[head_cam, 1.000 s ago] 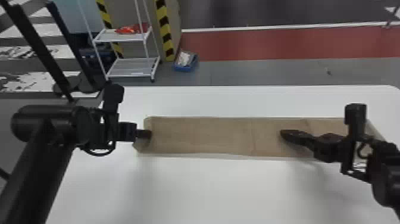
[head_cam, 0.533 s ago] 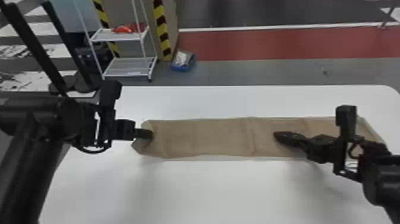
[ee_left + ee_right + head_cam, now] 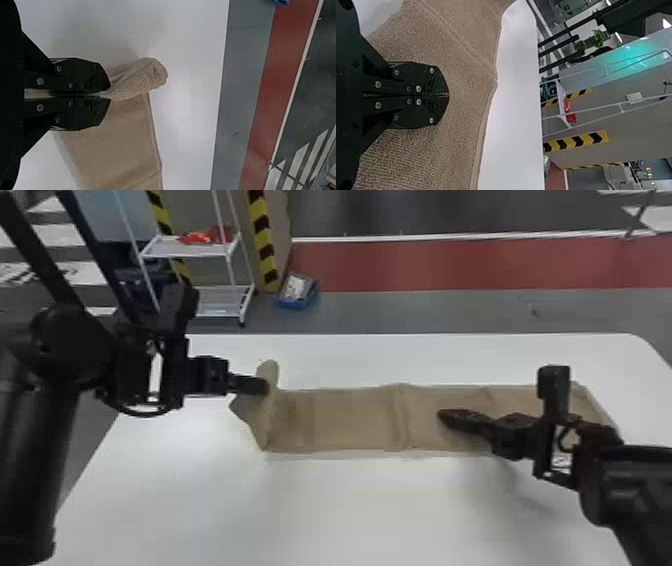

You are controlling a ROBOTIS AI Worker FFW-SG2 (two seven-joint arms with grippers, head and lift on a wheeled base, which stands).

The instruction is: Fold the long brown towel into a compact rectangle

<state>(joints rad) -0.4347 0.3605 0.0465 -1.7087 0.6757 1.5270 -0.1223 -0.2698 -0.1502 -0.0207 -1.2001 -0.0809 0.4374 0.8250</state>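
I see the left claw (image 3: 110,95) pinching one raised end of the brown towel (image 3: 350,420); the rest runs beneath the right claw (image 3: 449,95), closed on nothing. That single pinch could twist the fold crooked.

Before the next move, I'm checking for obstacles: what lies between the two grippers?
Just the brown towel, with a crosswise crease, lies between the left gripper and the right gripper in the head view.
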